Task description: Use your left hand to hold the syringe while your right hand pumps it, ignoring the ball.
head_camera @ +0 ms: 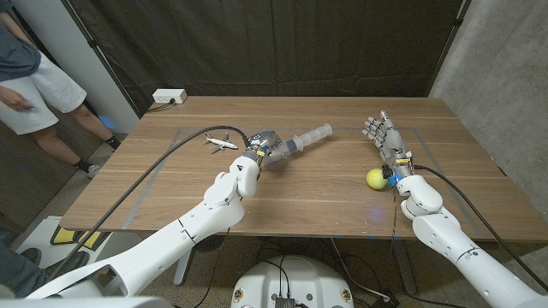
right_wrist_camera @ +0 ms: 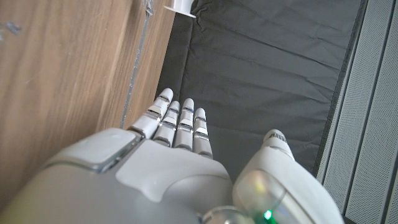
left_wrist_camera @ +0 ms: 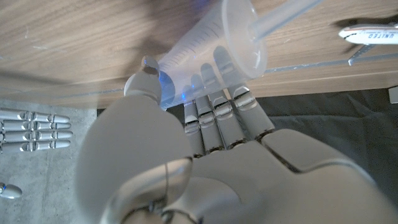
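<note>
Syringe (head_camera: 301, 140) sits gripped in your left hand (head_camera: 263, 149); your right hand (head_camera: 383, 137) stands well apart, fingers spread, yellow ball (head_camera: 375, 179) beside its wrist.

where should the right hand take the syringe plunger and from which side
Probably at the plunger's far end, coming in from the robot's right. The syringe lies tilted, barrel gripped by the left hand, and the rod sticks out toward the open right hand. That end is bare and clear of the ball.
</note>
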You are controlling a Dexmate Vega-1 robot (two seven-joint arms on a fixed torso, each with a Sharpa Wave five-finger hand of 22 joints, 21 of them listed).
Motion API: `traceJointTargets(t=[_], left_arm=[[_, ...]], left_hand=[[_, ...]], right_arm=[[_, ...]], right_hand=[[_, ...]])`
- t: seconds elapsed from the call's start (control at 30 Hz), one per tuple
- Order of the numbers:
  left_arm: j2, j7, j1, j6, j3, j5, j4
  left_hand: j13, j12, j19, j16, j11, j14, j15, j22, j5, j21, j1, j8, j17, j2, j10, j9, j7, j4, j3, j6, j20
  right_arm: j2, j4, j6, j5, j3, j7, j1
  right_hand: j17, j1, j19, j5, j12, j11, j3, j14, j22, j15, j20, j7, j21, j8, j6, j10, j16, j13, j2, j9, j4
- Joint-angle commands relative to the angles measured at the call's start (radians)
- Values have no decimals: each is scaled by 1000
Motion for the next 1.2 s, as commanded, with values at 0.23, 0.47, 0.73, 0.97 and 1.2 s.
traceJointTargets(t=[0.23, 0.47, 0.73, 0.97, 1.2], left_arm=[[91, 245, 67, -213, -80, -88, -13], [120, 335, 83, -332, -95, -76, 21], [112, 466, 111, -464, -127, -93, 82], [111, 536, 117, -578, -139, -105, 142], [117, 532, 98, -660, -134, -98, 182]], left_hand=[[5, -15, -29, -12, -53, 39, -81, 6, 11, -15, 34, -9, 5, 43, 37, 2, -20, 85, 133, 106, -10], [6, -20, -38, -15, -54, 35, -83, 7, 11, -19, 30, -14, 8, 43, 36, 2, -25, 92, 138, 108, -15], [7, -23, -41, -18, -60, 33, -92, 8, 11, -21, 26, -18, 10, 41, 40, 1, -35, 97, 143, 108, -17], [8, -24, -40, -18, -65, 38, -93, 8, 11, -21, 24, -20, 11, 40, 42, 1, -37, 101, 145, 112, -19], [8, -26, -41, -19, -68, 37, -96, 8, 11, -22, 21, -21, 11, 38, 44, 1, -41, 104, 148, 118, -23]], right_arm=[[-39, -99, -26, -87, -10, -80, -4], [-73, -134, -45, -144, -26, -86, 20], [-89, -144, -82, -208, -51, -108, 67], [-99, -157, -106, -222, -65, -101, 101], [-120, -186, -141, -250, -78, -98, 131]], right_hand=[[-1, -2, -2, 1, 2, -6, -3, 12, 6, -11, -11, -4, -5, 8, 37, 18, 3, 1, 2, 2, -8], [-2, -5, -49, 1, -21, -9, -9, -46, 7, -7, -16, -9, -24, -5, 18, -33, -16, -1, -3, 1, -11], [-2, -7, -65, 2, -27, -10, -11, -63, 7, -9, -16, -20, -26, -6, 24, -52, -15, -2, 0, 1, -11], [-2, -12, -100, 3, -37, -5, -15, -97, 6, -4, -12, -13, -33, -20, -20, -86, -18, -2, 0, 0, -10], [-1, -24, -131, 3, -42, -3, -22, -133, 6, 2, -10, -13, -35, -29, -67, -125, -17, -2, -1, 0, -7]])
